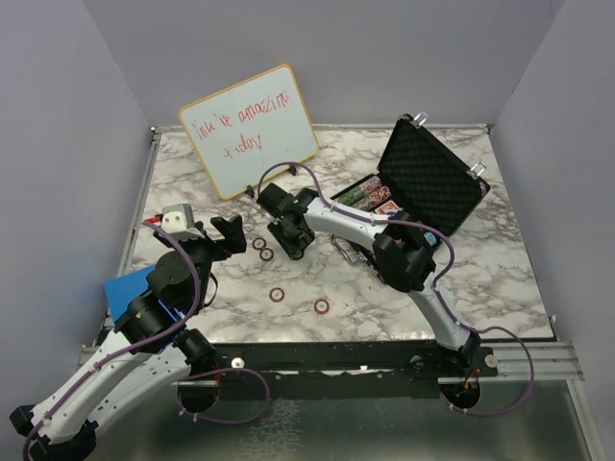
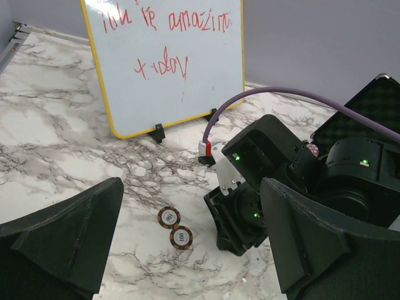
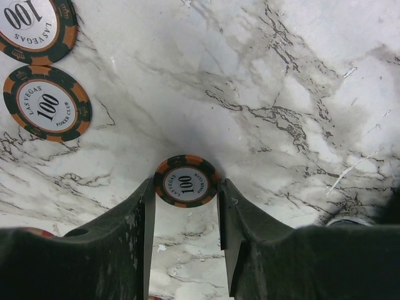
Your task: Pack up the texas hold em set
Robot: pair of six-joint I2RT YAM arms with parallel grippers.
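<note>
- Left of the open black metal-edged briefcase with foam lining [image 1: 437, 178], and well apart from it on the white marbled worktop [image 1: 500, 279], the right claw [image 3: 186, 187] points straight down over a round orange-and-dark poker chip marked 100 [image 3: 185, 179].
- That chip lies flat on the worktop. The claw's two dark fingers [image 3: 140, 215] stand on either side of it, right at its rim. The jaws are roughly half closed, and I cannot tell whether they press on the chip or merely flank it. Nothing is lifted.
- Two matching loose chips [image 3: 47, 103] lie just beside the claw, on its side away from the briefcase. Another chip [image 1: 277, 294] and one more chip [image 1: 322, 306] lie apart from these, farther from the briefcase towards the arm bases.
- Inside the briefcase's lower half sit rows of multicoloured chips [image 1: 363, 195].
- The left claw [image 2: 190, 187] hangs spread wide and holds nothing. It is farther from the briefcase than the right claw and faces the two loose chips.
- The step in hand, as I judge it, is gathering the scattered chips, with this one about to be pinched.
- The next move calls for a firm squeeze across the rim, since so thin and flat a disc may slip or tip. After that the claw opens again, with the chip still flat on the worktop. All five chips would remain to collect.
</note>
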